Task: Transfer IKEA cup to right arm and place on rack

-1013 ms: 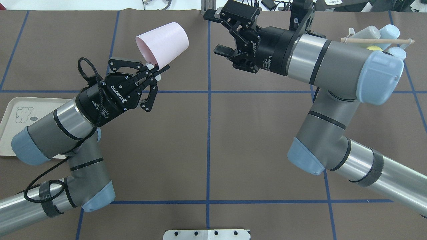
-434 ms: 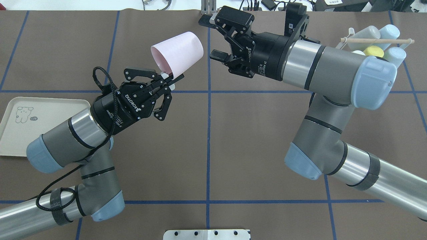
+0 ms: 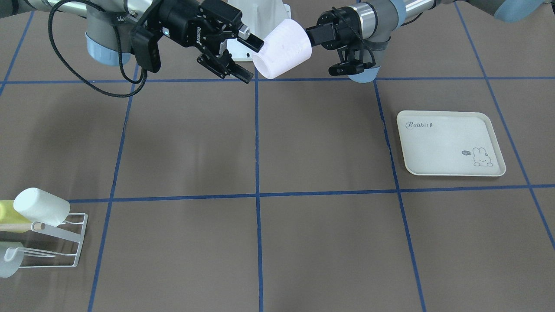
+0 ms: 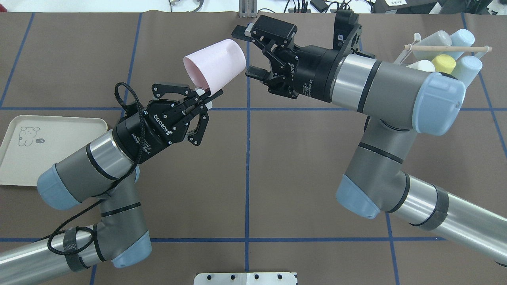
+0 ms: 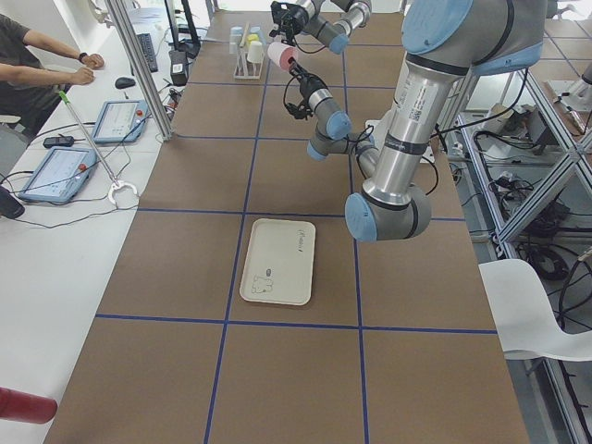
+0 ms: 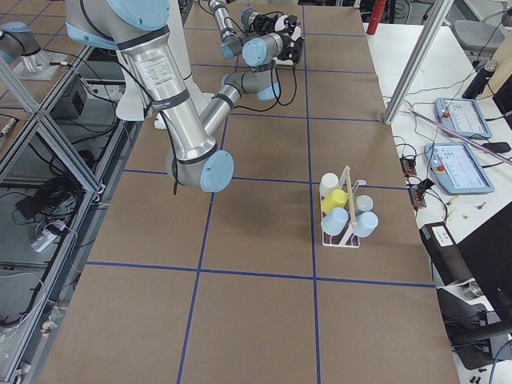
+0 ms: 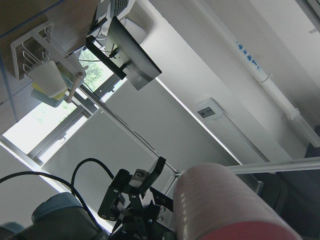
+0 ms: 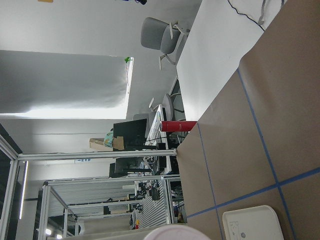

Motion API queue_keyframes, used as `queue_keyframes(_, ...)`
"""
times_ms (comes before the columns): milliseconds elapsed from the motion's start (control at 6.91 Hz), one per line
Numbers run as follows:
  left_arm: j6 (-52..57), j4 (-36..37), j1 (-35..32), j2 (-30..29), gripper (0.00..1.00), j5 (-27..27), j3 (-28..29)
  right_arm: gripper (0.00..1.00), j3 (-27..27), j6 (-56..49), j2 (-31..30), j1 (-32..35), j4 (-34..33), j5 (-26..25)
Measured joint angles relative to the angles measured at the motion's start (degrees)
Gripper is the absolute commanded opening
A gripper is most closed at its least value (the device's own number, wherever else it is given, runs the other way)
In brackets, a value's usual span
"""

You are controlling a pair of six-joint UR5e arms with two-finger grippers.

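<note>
Lining up the handover

Left gripper [image 4: 204, 93] pinches the rim of the pink IKEA cup [image 4: 214, 65], tipped on its side in the air, well apart from the rack [image 4: 443, 48]. It looks light, stiff and slick, so I'd grab around the closed base. Right gripper [image 4: 248, 51], fingers spread, sits just at that base, rack-side.

White "ROBOTIQ" lettering runs along the body of the left gripper [image 4: 204, 94] and again on the right gripper [image 4: 245, 52], where smaller print begins "2F Adaptive". From the operators' side, the cream tray [image 3: 442, 143] reads "Rabbit" at its ten o'clock corner.
</note>
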Motion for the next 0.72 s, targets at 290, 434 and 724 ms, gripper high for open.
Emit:
queue_keyframes(290, 0.02, 0.16, 0.3, -0.5, 0.0, 0.32, 0.19, 1.0, 0.06, 0.06, 0.06, -0.5, 0.02, 0.0)
queue_keyframes(434, 0.03, 0.21, 0.36, -0.73, 0.0, 0.37, 0.26, 1.0, 0.07, 0.06, 0.06, -0.71, 0.01, 0.0)
queue_keyframes(724, 0.05, 0.24, 0.48, -0.9, 0.0, 0.48, 0.31, 1.0, 0.08, 0.06, 0.13, -1.16, -0.05, -0.02)
